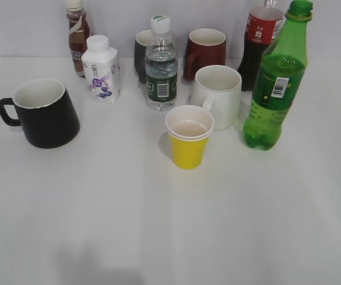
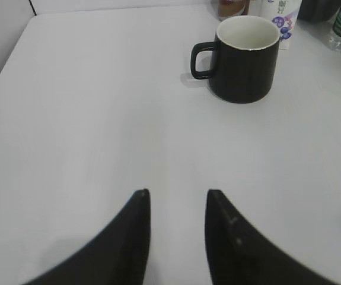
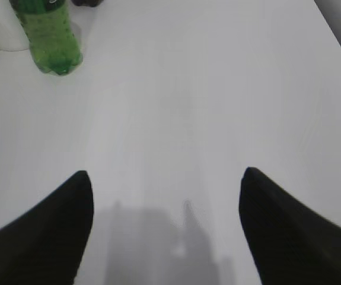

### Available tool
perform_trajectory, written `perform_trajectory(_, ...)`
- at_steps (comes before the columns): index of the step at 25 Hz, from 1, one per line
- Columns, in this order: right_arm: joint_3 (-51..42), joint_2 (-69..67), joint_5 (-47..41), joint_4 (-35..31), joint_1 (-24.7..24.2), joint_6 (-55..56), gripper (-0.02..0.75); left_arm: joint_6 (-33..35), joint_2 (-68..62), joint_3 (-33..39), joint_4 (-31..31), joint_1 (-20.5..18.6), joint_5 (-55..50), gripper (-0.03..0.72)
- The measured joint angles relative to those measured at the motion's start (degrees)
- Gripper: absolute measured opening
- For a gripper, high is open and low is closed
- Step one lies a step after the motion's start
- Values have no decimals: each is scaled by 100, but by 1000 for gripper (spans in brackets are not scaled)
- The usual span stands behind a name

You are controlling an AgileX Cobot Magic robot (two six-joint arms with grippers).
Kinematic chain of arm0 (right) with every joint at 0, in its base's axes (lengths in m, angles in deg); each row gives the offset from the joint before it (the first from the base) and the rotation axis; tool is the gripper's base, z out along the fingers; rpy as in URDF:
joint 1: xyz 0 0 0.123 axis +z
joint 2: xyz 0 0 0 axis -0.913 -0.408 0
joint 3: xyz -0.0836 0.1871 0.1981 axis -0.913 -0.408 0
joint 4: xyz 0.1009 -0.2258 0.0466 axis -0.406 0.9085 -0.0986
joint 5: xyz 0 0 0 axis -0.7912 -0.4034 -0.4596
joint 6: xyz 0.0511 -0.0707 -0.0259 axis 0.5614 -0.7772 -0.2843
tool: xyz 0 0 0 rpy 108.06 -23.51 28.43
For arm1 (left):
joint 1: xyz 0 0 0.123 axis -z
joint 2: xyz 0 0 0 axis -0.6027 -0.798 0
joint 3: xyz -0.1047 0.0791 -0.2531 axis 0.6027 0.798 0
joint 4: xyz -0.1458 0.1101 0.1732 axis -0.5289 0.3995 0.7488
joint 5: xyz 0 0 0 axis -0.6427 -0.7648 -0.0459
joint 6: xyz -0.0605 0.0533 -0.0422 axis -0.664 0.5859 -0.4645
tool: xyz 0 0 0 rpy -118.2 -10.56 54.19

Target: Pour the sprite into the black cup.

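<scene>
The mug stood far left on the table, the soda bottle far right, with a paper cup between, before a water bottle.

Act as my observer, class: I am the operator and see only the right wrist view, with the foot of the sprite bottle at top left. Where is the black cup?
Observer: The black cup stands at the far left of the exterior view, handle pointing left, across the table from the sprite.
Operator: Is anything in it?
Observer: No; the left wrist view shows a bare white interior.
Operator: What stands between the two?
Observer: A yellow paper cup and, just behind it, a white mug, both nearer the sprite than the black cup.
</scene>
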Motion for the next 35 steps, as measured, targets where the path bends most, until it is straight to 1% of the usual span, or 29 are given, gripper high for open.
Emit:
perform_trajectory(13,0,0,0,0,0,0,574,0,0,0,0,0,0,249)
perform_trajectory(16,0,0,0,0,0,0,574,0,0,-83,0,0,262,249)
perform_trajectory(18,0,0,0,0,0,0,574,0,-75,-103,-5,0,1047,249)
perform_trajectory(21,0,0,0,0,0,0,574,0,-333,15,-5,0,2981,249)
perform_trajectory(24,0,0,0,0,0,0,574,0,-760,268,-5,0,4608,249)
perform_trajectory(28,0,0,0,0,0,0,574,0,-1611,670,23,0,6057,249)
perform_trajectory(31,0,0,0,0,0,0,574,0,-2361,1050,69,0,6900,249)
perform_trajectory(35,0,0,0,0,0,0,574,0,-3451,1715,69,0,8073,249)
